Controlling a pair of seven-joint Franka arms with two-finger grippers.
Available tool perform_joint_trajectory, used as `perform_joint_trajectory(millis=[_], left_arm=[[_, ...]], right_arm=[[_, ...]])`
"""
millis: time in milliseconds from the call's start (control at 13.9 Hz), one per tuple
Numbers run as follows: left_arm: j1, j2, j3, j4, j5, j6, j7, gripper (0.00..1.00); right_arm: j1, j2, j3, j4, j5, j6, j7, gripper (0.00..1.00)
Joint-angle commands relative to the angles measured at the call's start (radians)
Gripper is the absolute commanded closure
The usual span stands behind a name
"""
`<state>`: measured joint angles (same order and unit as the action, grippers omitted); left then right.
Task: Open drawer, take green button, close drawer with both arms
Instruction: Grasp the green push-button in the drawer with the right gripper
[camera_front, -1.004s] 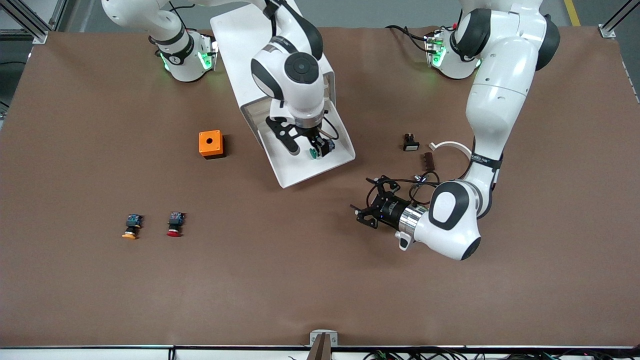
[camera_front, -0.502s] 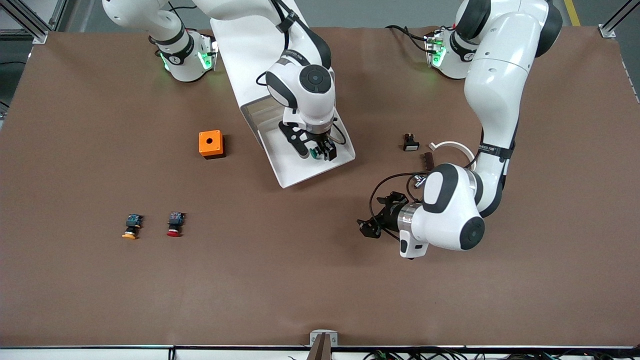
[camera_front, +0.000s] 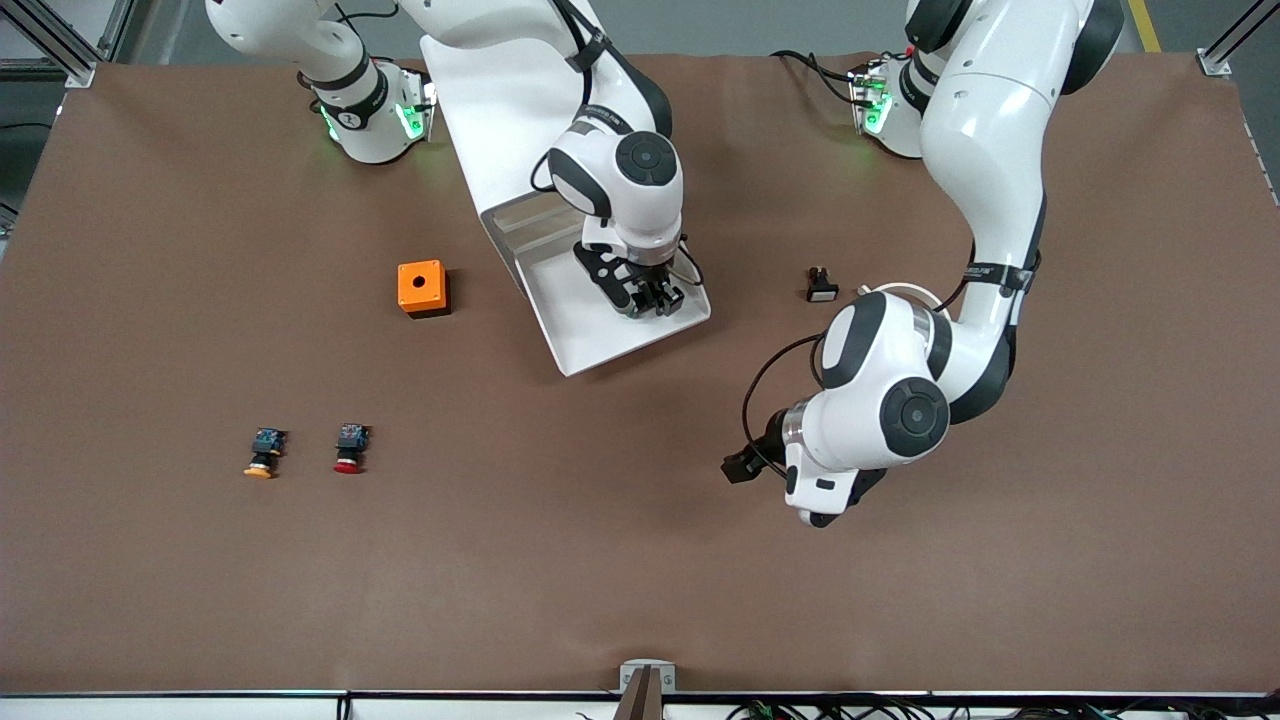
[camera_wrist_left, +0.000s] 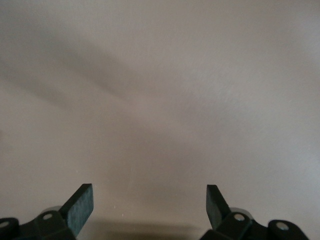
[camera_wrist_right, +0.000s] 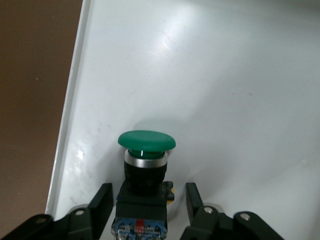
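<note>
Right gripper (camera_wrist_right: 145, 210) newly narrowed around glossy round-capped button (camera_wrist_right: 146, 150) (left gripper (camera_wrist_left: 150, 207) spread).

Bench (camera_front: 600, 560): matt brown covering. Drawer (camera_wrist_right: 225, 75): smooth white, slight sheen. Button (camera_wrist_right: 146, 141): glossy green plastic-looking cap, shiny metal-looking ring, black body. Arms (camera_front: 985, 150): glossy white shells, black joint rings.

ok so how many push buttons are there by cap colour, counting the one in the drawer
green cap: 1, button in the open drawer, between the right gripper fingers
red cap: 1, red button on the table
yellow cap: 1, yellow button beside it
total: 3
</note>
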<state>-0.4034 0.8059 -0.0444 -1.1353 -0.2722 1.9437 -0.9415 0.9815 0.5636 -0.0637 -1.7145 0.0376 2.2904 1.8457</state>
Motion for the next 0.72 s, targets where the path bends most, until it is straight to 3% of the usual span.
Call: perform_joint_trajectory(millis=[0,287,645], left_arm=[[-0.026,-0.033,0.015,-0.027,0.065,0.026,0.02,0.01],[-0.038,-0.033,0.018,-0.031,0.107,0.027,0.017,0.01],[-0.055,-0.024,0.012,-0.041,0.133,0.027,0.014,0.01]], right_arm=[[0.011,0.01,-0.01,0.018,0.001,-0.003,0.01,1.0],[-0.049,-0.025,-0.005,0.058,0.01,-0.09,-0.153,1.0],[-0.223,-0.089,-0.011,0.101,0.008,-0.241,-0.625,1.0]])
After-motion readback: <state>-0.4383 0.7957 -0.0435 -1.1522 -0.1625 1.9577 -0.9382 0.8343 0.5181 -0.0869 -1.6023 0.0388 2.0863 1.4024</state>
